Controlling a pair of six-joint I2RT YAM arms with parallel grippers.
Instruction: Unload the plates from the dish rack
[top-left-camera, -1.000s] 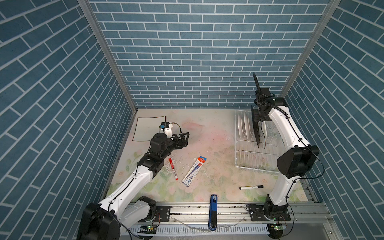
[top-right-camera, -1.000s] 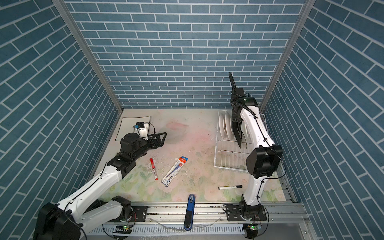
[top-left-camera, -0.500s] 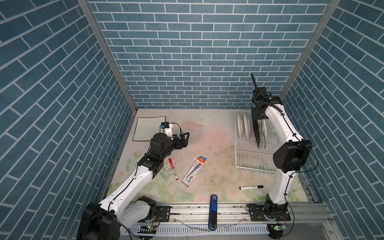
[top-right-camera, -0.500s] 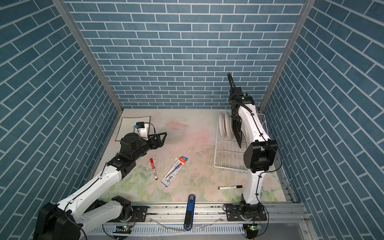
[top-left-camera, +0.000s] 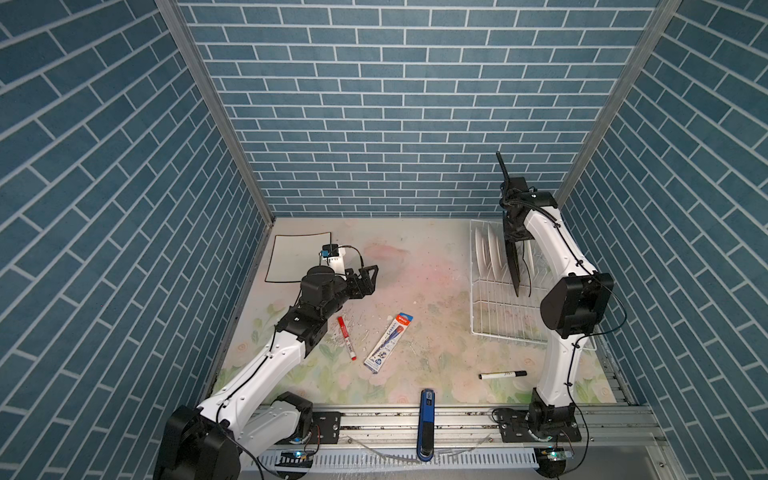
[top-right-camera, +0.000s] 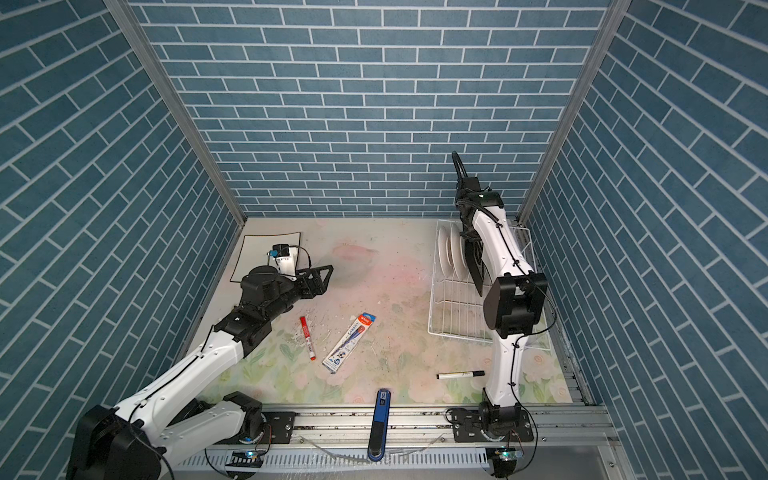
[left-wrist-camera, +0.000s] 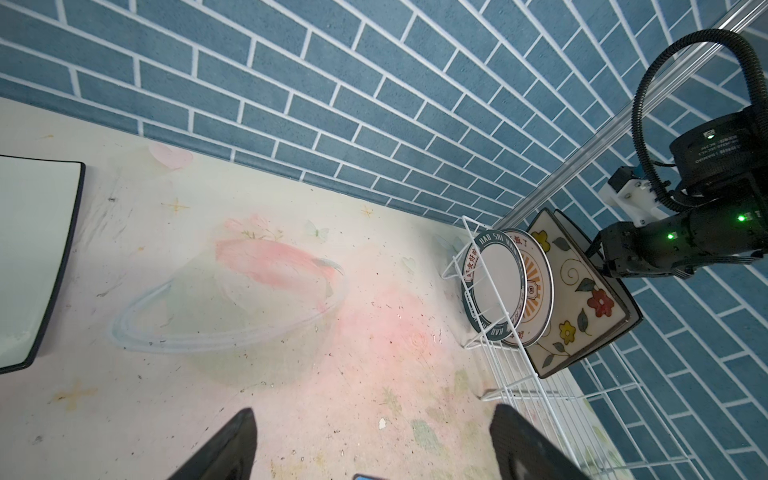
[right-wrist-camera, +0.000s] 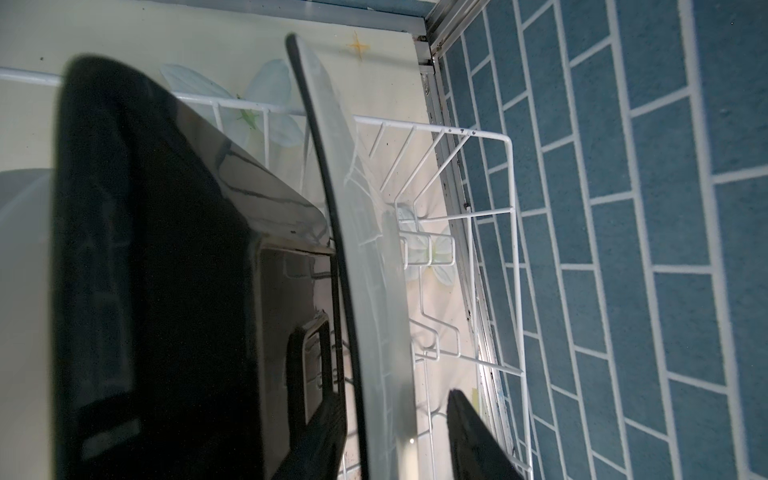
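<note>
In the dish rack (top-left-camera: 494, 320) at 3 o'clock on the bench (top-left-camera: 432, 270), a square plate (right-wrist-camera: 361, 249) stood between the half-wide jaws of the right tool (right-wrist-camera: 382, 365), ungripped. Clamping squarely, then lifting straight up, looked wisest. The left tool (top-left-camera: 368, 280) gaped, empty.

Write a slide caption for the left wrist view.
Past the open left gripper, the right arm reaches behind a square flowered plate standing beside two round lettered plates in the white dish rack.

Red marker (top-left-camera: 346, 343) beside a packaged pen (top-left-camera: 388, 343) on floral mat (top-left-camera: 415, 270); white marker (top-left-camera: 503, 375) apart; blue object (top-left-camera: 427, 424) on rail (top-left-camera: 374, 419)
</note>
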